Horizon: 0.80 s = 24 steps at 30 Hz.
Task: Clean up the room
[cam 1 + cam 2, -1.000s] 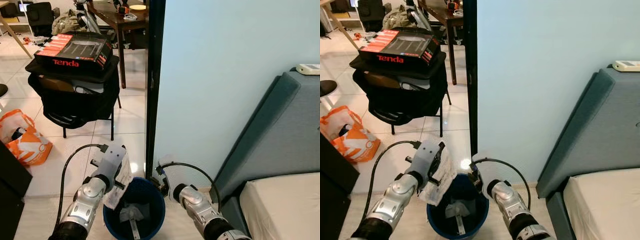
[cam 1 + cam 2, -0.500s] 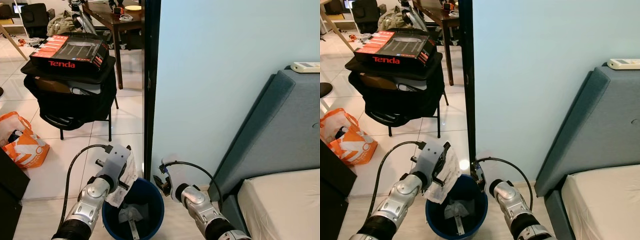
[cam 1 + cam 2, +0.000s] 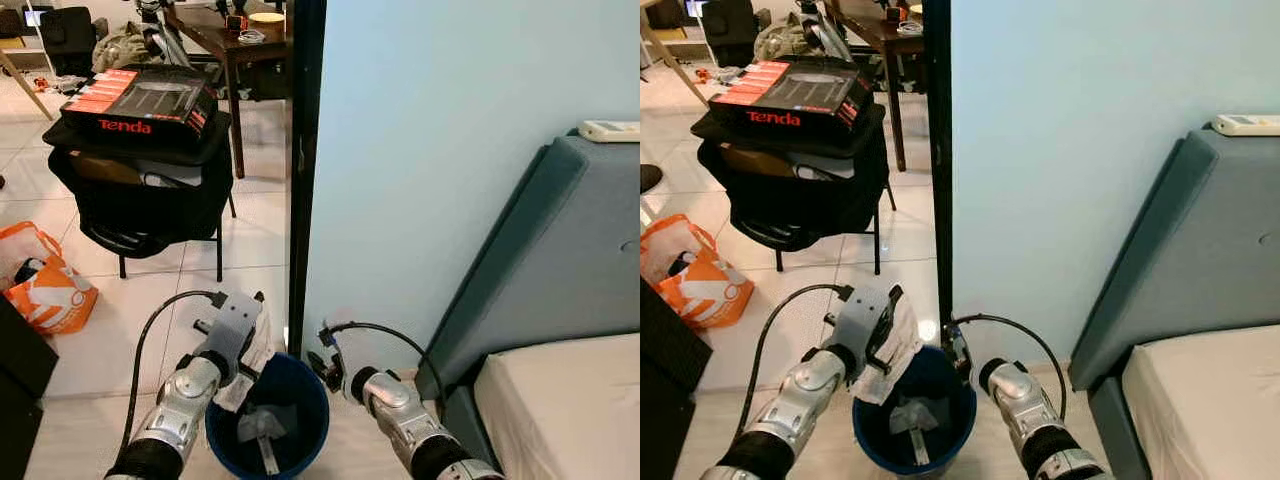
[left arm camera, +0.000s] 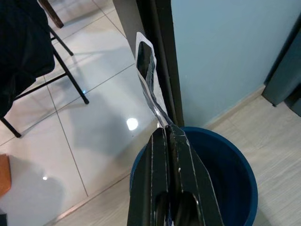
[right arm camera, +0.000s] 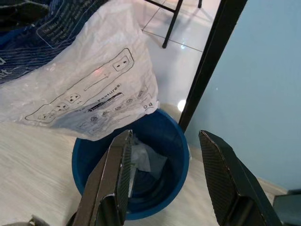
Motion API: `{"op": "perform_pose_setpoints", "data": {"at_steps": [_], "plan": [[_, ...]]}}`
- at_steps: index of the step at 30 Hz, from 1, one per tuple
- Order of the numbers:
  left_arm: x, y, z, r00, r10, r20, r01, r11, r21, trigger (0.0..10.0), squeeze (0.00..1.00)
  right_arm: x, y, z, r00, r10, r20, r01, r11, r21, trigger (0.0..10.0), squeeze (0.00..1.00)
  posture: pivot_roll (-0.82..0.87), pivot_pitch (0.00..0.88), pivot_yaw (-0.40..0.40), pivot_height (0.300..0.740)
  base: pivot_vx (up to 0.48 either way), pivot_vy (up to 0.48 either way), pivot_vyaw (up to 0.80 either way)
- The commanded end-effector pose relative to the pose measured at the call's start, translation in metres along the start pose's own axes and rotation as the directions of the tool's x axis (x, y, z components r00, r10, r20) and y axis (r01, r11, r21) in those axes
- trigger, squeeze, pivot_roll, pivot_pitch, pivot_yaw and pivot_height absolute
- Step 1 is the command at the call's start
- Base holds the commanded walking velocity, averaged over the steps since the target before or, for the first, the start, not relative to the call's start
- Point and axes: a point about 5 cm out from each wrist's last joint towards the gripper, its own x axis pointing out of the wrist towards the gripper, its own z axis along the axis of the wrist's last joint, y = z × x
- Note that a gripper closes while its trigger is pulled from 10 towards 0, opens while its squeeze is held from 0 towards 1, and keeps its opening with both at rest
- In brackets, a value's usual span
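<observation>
Since a second ago the left end effector (image 3: 883, 325) has edged its plastic wrapper (image 3: 895, 345) slightly closer over the blue bin (image 3: 868, 444), fingers pressed together on it at the rim's 10 o'clock, ready to drop. The right end effector (image 5: 164, 181) hovers spread at 2 o'clock, empty.

Bin (image 3: 930, 440) cut by lower frame edge; contents indistinct. Bag (image 5: 89, 99) print too small to read. Remote (image 3: 610, 130) clipped at frame edge.
</observation>
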Motion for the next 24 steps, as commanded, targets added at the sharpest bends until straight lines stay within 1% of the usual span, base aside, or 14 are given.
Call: {"op": "perform_pose_setpoints", "data": {"at_steps": [1,3,12,18,20,24], "plan": [[0.0,-0.005,-0.005,1.0,-0.021,-0.016,0.021,1.0,0.001,10.0,0.0,-0.001,0.0,-0.004,1.0,-0.005,-0.011,0.005,1.0,0.02,10.0,0.0,0.04,0.109,-0.031,0.651,0.0,0.0,0.0],[0.0,-0.005,-0.004,1.0,-0.025,-0.012,0.025,1.0,0.002,10.0,0.0,-0.001,0.0,-0.003,1.0,-0.006,-0.01,0.006,1.0,0.02,10.0,0.0,0.04,0.108,-0.031,0.643,0.0,0.0,0.0],[0.001,-0.007,-0.001,0.999,-0.043,0.014,0.043,0.999,-0.008,10.0,0.0,-0.001,-0.001,-0.003,1.0,-0.012,-0.006,0.012,1.0,0.018,10.0,0.0,0.04,0.112,-0.028,0.643,0.0,0.0,0.0],[0.003,-0.01,0.004,0.997,-0.07,0.041,0.071,0.997,-0.019,10.0,0.0,-0.001,0.0,-0.004,1.0,-0.012,-0.01,0.012,1.0,0.021,10.0,0.0,0.04,0.114,-0.024,0.643,0.0,0.0,0.0],[0.003,-0.01,0.005,0.996,-0.079,0.045,0.079,0.997,-0.01,10.0,0.0,-0.001,0.001,-0.004,1.0,-0.005,-0.008,0.005,0.999,0.039,10.0,0.0,0.04,0.118,-0.023,0.633,0.0,0.0,0.0],[0.006,-0.007,0.008,0.995,-0.091,0.045,0.091,0.996,0.011,10.0,0.0,-0.002,0.001,-0.005,1.0,-0.007,-0.011,0.008,0.999,0.034,10.0,0.0,0.04,0.128,-0.022,0.619,0.0,0.0,0.0]]}}
